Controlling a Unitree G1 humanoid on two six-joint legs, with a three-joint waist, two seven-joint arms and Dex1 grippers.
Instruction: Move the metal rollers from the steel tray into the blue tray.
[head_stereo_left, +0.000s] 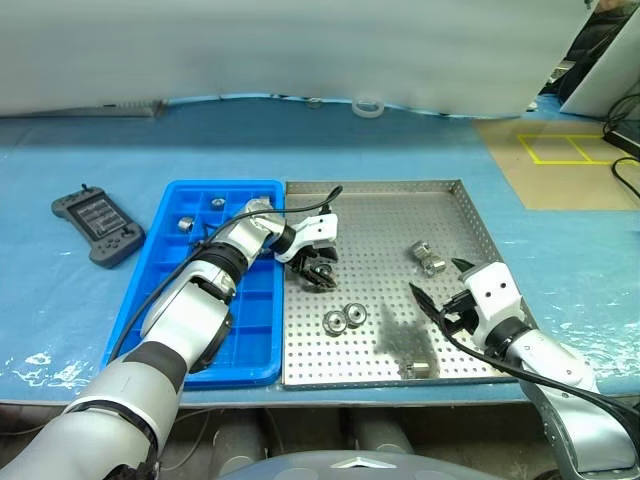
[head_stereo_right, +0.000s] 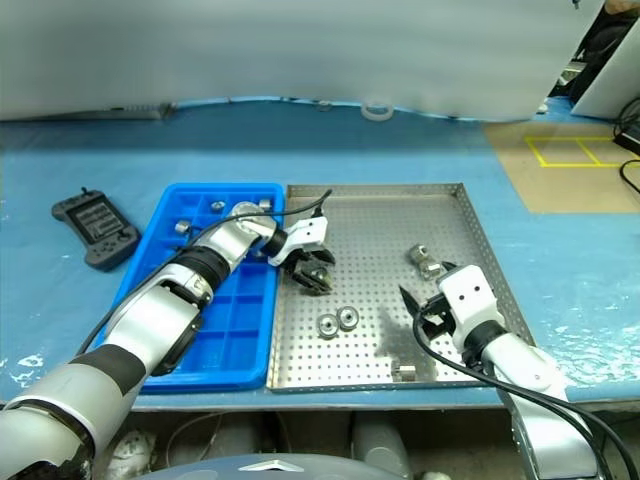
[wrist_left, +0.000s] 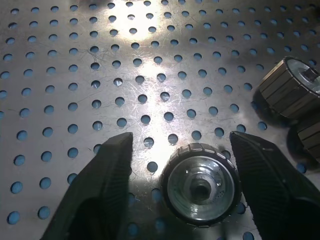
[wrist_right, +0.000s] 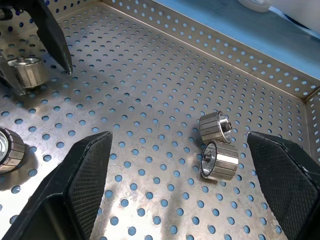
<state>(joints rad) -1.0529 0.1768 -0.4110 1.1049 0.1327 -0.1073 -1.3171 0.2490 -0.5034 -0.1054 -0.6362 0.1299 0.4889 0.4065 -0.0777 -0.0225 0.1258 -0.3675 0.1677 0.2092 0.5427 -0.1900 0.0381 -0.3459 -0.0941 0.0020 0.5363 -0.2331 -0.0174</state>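
The left claw (head_stereo_left: 318, 270) stands spread astride one roller (wrist_left: 202, 183) near the steel tray's (head_stereo_left: 470, 225) left edge, bore facing the wrist; the right claw (head_stereo_left: 440, 290), spread and empty, is farther off.

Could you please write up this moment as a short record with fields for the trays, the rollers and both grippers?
steel tray: perforated, holds six rollers
blue tray: left of the steel tray, holds four rollers in its far compartments
left gripper: low over the steel tray, fingers either side of one roller, a gap showing on one side
right gripper: open, hovering near a pair of rollers
other: handheld controller on the blue table cover
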